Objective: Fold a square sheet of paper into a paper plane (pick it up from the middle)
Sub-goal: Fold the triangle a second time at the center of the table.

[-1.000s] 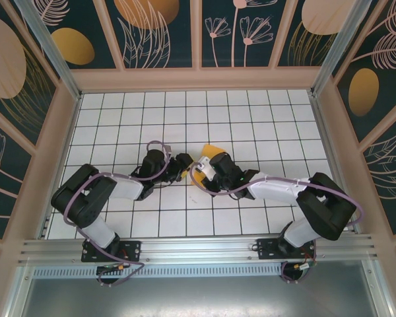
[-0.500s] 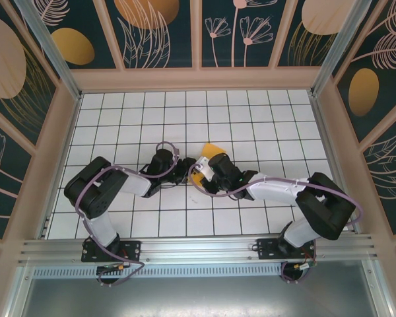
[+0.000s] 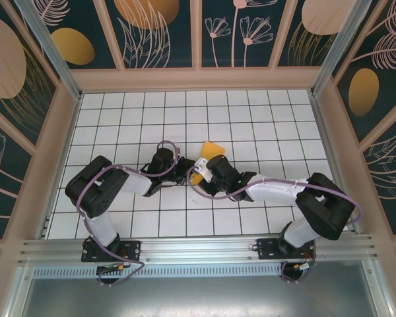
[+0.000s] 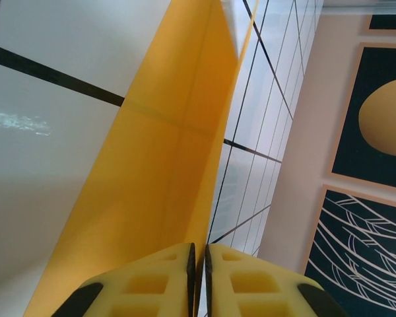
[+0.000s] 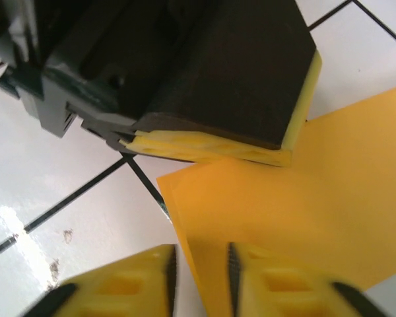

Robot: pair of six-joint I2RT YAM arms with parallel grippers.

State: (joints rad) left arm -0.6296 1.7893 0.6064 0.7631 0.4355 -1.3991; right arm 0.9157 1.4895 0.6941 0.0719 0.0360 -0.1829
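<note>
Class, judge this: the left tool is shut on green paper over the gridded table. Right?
No: the paper is orange-yellow, not green. The left wrist view shows the left tool shut on it over the gridded table.

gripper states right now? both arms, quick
Left gripper: closed, pinching the orange-yellow paper.
Right gripper: slightly open, with the paper's edge in the gap and not pinched.

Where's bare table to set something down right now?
Free on the table: far rows along the back wall, and the strip by the right wall. Crowded: centre, where left gripper and right gripper meet at the paper.
</note>
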